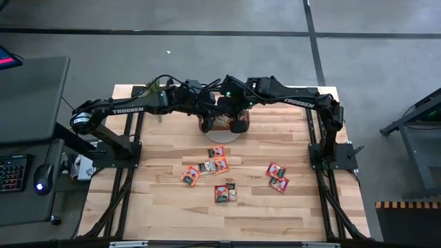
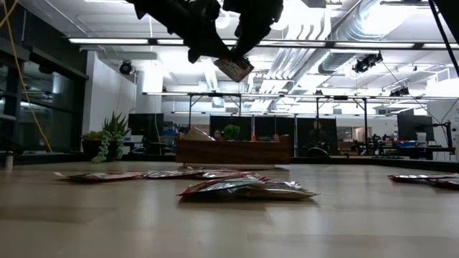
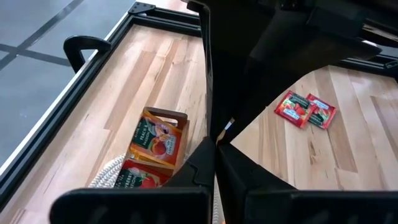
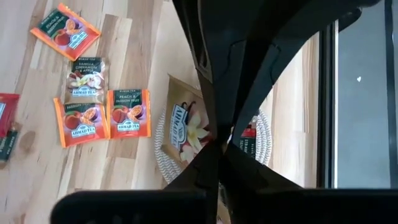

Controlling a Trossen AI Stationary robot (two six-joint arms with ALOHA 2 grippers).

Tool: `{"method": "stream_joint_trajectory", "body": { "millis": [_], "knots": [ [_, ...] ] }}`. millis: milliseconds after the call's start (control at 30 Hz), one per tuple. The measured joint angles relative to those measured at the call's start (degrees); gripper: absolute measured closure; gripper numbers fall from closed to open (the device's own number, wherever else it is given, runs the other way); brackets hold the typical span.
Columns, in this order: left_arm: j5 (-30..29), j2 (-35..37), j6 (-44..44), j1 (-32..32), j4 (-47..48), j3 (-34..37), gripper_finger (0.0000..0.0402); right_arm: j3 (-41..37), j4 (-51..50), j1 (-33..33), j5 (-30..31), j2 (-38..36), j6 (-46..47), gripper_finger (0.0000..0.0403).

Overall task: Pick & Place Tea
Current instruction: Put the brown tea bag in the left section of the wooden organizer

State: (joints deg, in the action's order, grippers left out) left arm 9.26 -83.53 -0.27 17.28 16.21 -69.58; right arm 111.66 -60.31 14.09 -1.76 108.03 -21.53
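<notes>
Handover over the tray [image 2: 233, 151]: both hands, left hand [image 2: 197, 51] and right hand [image 2: 240, 54], pinch one sachet [image 2: 234, 68] aloft. Let one release first, then lower squarely into a compartment.

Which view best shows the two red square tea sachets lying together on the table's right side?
Left wrist view: the two red square tea sachets lie face-up, unobstructed, labels visible. High view shows them small; low view only edge-on; right wrist view misses them.

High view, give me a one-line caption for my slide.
Both grippers, left and right, meet over the wooden tray, tea sachets scattered across the table.
</notes>
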Motion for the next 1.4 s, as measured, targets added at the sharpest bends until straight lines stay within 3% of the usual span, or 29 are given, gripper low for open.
{"method": "stream_joint_trajectory", "body": {
  "millis": [300,600,933,1267,1400],
  "knots": [
    [-0.6,0.0,0.0,0.0,0.3,0.0,0.0401,-0.1,0.2,0.1,0.0,-0.1,2.9,0.0307],
    [-3.7,-0.1,1.6,0.0,3.9,0.0,0.0401,0.0,-0.4,2.7,6.2,-4.6,6.0,0.0221],
    [-8.2,-0.1,1.6,3.0,5.2,0.1,0.0401,0.0,-2.5,6.0,5.9,-11.9,9.8,0.0212],
    [-0.8,1.1,2.2,9.2,6.3,0.1,0.0401,0.0,-10.0,6.6,5.9,-13.2,10.2,0.0212],
    [0.5,2.8,0.7,10.1,3.3,4.2,0.0401,0.0,-12.1,7.6,5.8,-13.2,10.3,0.0212]
  ]
}}
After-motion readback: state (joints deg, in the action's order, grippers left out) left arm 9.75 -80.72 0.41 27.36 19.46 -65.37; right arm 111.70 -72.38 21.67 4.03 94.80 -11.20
